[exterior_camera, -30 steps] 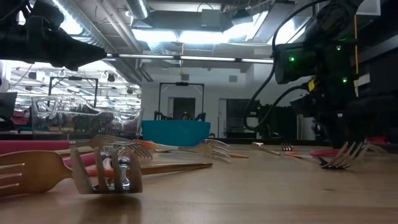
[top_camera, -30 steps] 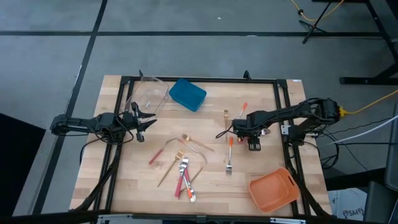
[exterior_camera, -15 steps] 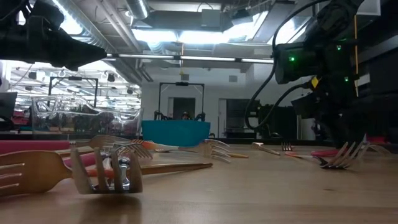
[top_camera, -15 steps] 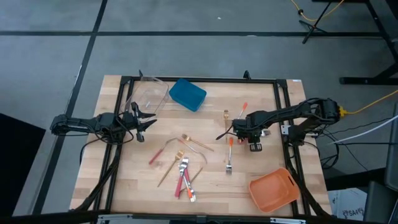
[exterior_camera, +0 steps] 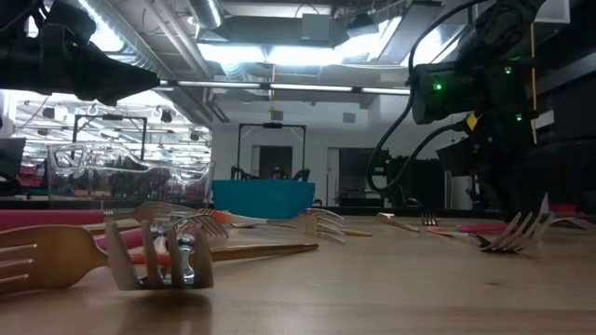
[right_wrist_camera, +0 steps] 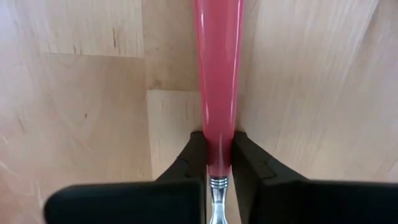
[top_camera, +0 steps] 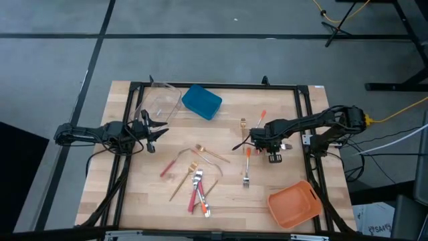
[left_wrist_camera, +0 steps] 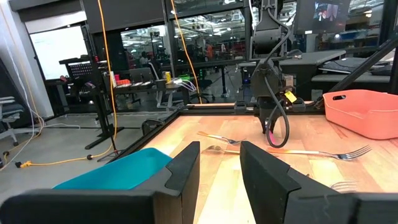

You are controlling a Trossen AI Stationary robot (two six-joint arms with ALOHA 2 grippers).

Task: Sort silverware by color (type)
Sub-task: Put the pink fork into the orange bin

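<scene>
At the table's right side, the right gripper point(right_wrist_camera: 219, 163) pinches a pink-handled utensil point(right_wrist_camera: 217, 74), its fingers closed near the handle's neck, a light, stiff, likely slippery piece; the left gripper point(left_wrist_camera: 219, 168) waits open.

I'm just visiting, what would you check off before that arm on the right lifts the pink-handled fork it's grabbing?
1. Right gripper closed on the pink-handled fork: ok, both fingers press the handle near its metal neck.
2. Handle centred between the fingers: ok.
3. Fork clear of the table: cannot tell.
4. Orange bin free to receive something: ok, it looks unobstructed near the right arm.
5. Left gripper out of the way: ok, it waits open at the table's left side near the clear bin.
6. Neighbouring orange-handled fork untouched: ok, it lies apart.
</scene>
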